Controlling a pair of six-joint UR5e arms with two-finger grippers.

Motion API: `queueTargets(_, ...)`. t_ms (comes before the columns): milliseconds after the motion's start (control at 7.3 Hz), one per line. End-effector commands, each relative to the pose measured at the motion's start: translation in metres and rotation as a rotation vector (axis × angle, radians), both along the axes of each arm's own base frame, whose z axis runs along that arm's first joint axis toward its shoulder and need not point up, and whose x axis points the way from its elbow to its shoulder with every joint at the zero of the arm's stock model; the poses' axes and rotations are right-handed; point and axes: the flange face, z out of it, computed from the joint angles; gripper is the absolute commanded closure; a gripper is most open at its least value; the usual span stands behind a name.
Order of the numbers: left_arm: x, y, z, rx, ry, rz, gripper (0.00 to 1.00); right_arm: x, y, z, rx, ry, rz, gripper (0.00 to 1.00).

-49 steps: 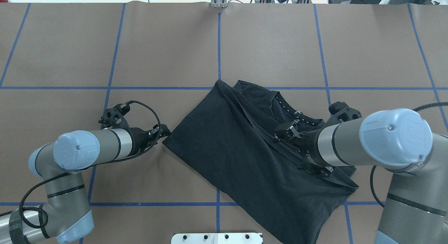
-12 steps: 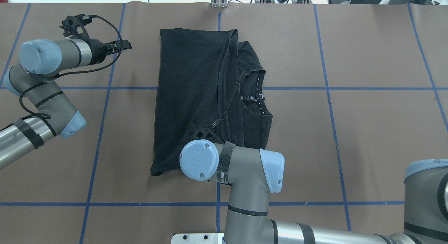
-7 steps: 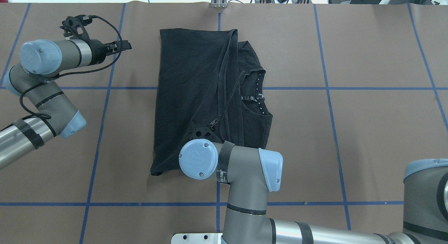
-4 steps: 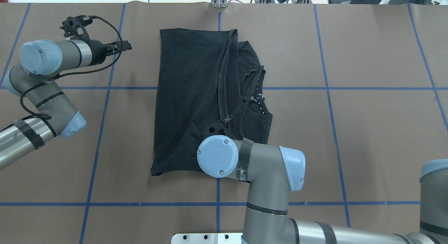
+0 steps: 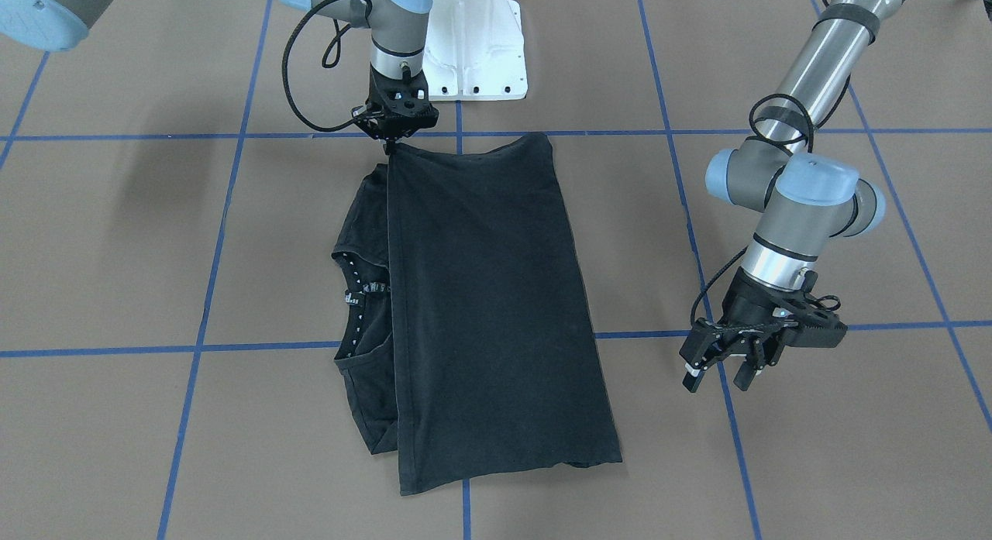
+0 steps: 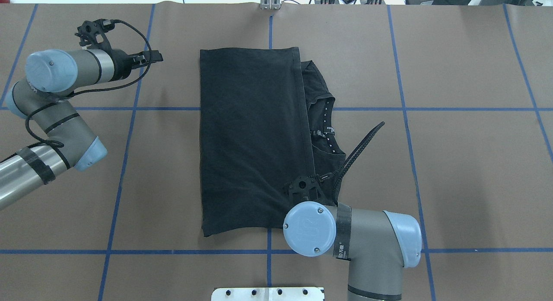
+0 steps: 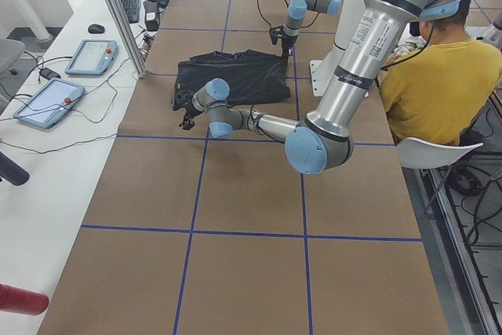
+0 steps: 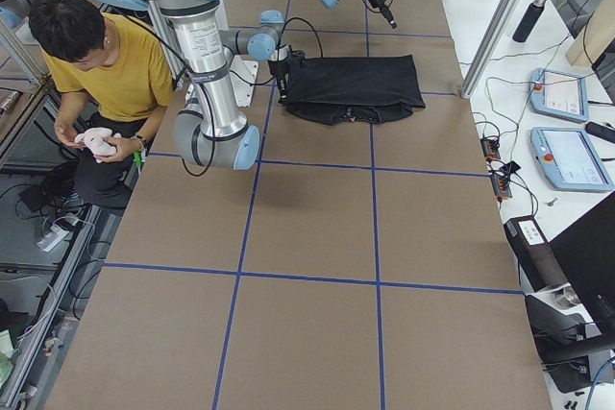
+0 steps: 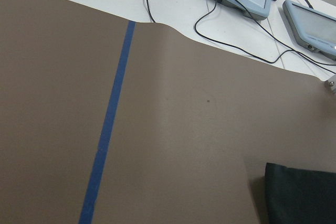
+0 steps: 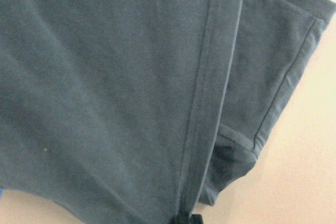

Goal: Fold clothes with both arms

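The big brown table [image 6: 453,55] is flat and dull, like paper. Blue tape lines [image 6: 453,109] cut it into squares.

The black T-shirt [image 6: 250,137] lies in the middle of it. The shirt is soft, thin cloth, folded into a long strip with one layer on top of another. Half a second ago the long edge of the top layer was crooked and wavy. Now it runs straight, and the whole shirt has slid a little toward the robot's right. No picture on the shirt shows.

The right arm [image 6: 367,240] is round grey metal with light blue caps. It did the pulling and has swung out to the right. The left arm [image 6: 99,68] has moved away and stays far off by the shirt's far corner.

The right gripper [image 5: 395,139] is small, black and hard. It pinches the hem at the shirt's corner near the robot. The left gripper [image 5: 725,367] has its two fingers spread and holds nothing.

The collar [image 6: 326,119] peeks out beside the fold, with a row of tiny white marks.

I think this tug was to smooth the fold. The shirt looks ready to be folded across next.
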Motion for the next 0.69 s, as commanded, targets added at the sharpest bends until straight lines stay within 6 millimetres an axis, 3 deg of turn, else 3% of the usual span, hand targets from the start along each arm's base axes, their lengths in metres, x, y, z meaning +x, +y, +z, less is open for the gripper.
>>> queueTargets(0, 0.0, 0.0, -0.001, 0.0, 0.001, -0.001, 0.0, 0.012, -0.019, 0.002, -0.019, -0.004, 0.052, 0.0)
queueTargets(137, 0.001, 0.0, 0.0, -0.001, 0.0, 0.001, 0.0, 0.014, -0.022, 0.0, -0.026, -0.01, 0.064, 0.0)
queueTargets(274, 0.001, 0.0, 0.0, -0.001, 0.0, 0.001, 0.0, 0.018, -0.021, -0.009, -0.114, -0.053, 0.203, 0.0)
queueTargets(411, 0.001, 0.0, -0.001, 0.0, 0.001, 0.001, 0.0, 0.017, -0.024, -0.019, -0.263, -0.202, 0.433, 0.0)
queueTargets(548, 0.001, 0.0, -0.002, 0.002, 0.002, 0.001, 0.0, 0.024, -0.025, -0.002, -0.375, -0.326, 0.572, 0.0)
